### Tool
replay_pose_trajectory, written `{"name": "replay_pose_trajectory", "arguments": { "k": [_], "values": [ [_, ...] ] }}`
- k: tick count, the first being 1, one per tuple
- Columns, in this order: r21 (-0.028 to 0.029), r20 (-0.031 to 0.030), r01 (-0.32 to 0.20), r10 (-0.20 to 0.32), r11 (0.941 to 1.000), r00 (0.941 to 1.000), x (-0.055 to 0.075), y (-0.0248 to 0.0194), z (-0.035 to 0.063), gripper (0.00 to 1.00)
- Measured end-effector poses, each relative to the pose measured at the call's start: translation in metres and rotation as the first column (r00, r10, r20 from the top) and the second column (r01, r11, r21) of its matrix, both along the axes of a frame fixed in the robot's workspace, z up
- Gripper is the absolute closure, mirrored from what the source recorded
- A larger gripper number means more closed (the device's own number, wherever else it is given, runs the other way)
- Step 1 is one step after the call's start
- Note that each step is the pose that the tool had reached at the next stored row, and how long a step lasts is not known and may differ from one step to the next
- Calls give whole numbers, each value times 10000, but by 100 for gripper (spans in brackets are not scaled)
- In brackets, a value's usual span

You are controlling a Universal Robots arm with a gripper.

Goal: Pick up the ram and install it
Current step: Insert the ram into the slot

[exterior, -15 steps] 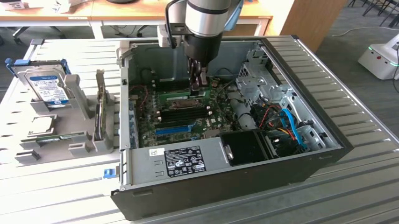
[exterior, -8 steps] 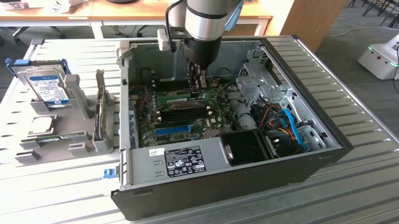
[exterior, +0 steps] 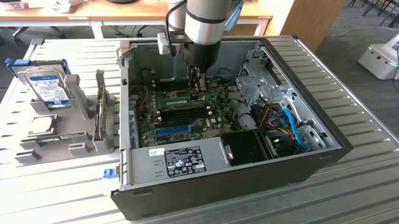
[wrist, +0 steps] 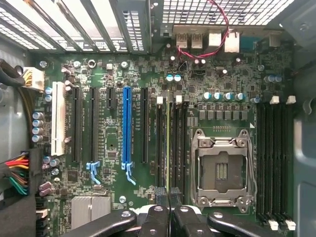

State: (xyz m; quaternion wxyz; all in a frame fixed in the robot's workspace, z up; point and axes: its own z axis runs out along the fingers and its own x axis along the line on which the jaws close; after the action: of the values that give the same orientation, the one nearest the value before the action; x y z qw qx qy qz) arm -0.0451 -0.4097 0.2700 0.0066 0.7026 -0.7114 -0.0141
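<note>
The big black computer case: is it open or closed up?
Open. The black computer case lies on its side with no cover, so the green motherboard shows, and the gripper reaches inside.

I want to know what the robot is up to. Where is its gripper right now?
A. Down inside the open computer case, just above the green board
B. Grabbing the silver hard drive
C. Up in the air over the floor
A: in the exterior view the gripper reaches down into the open computer case, just over the motherboard, while the hard drive stands outside the case, apart from it.
</note>
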Motion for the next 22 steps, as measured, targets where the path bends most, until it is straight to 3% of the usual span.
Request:
{"name": "replay_pose_trajectory", "arguments": {
  "k": [22],
  "values": [
    [-2, -1, 0, 0, 10000, 10000, 0, 0, -190, 88]
  ]
}}
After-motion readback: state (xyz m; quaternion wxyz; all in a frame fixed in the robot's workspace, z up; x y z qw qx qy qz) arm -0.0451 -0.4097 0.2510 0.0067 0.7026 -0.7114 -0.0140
